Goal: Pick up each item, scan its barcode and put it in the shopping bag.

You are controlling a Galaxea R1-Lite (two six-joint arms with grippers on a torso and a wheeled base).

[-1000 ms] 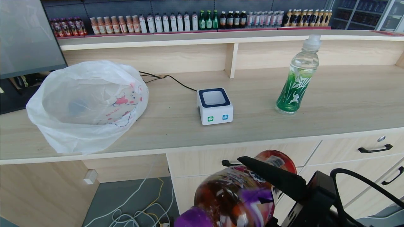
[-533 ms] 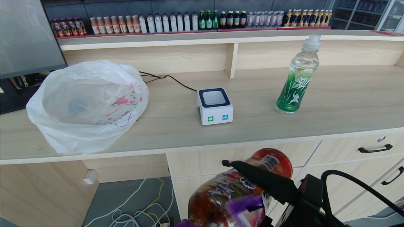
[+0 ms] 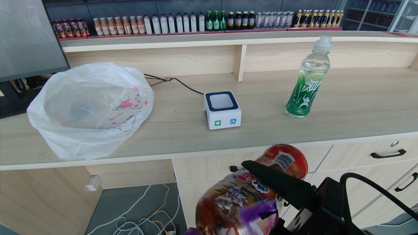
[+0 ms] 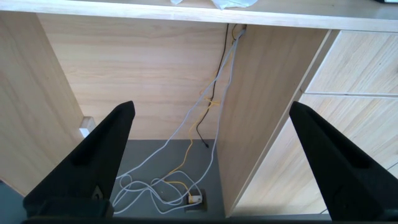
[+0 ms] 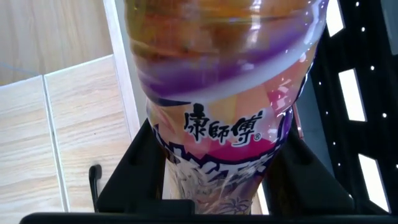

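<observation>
Purple-and-red labelled bottle (image 3: 243,204) was clamped between the fingers of the right gripper (image 5: 217,165). It lay tilted on its side, in front of the counter and above the height of its top (image 3: 359,107). Its barcode (image 3: 283,160) faced up and towards the counter. It was not yet over the scanner (image 3: 222,109), which stood mid-counter with its window upward.

Left gripper (image 4: 211,162) hung with fingers spread wide and nothing between them. It sat in front of the counter, above the loose cables (image 4: 168,186) on the floor.

Green bottle (image 3: 307,80) stood upright on the counter to the right of the scanner, well apart from it and untouched.

Shopping bag (image 3: 91,107) sat open on the left of the counter. A dim bluish shape showed through the plastic. It was possibly an item already bagged, but the film was too cloudy to confirm.

Progress, as judged:
- The held bottle was picked up, with its scan and bagging still to do.
- The green bottle had all three steps outstanding.
- At most one item was finished.

Next need, as judged: bring the held bottle over the counter and turn the barcode down onto the scanner window.
</observation>
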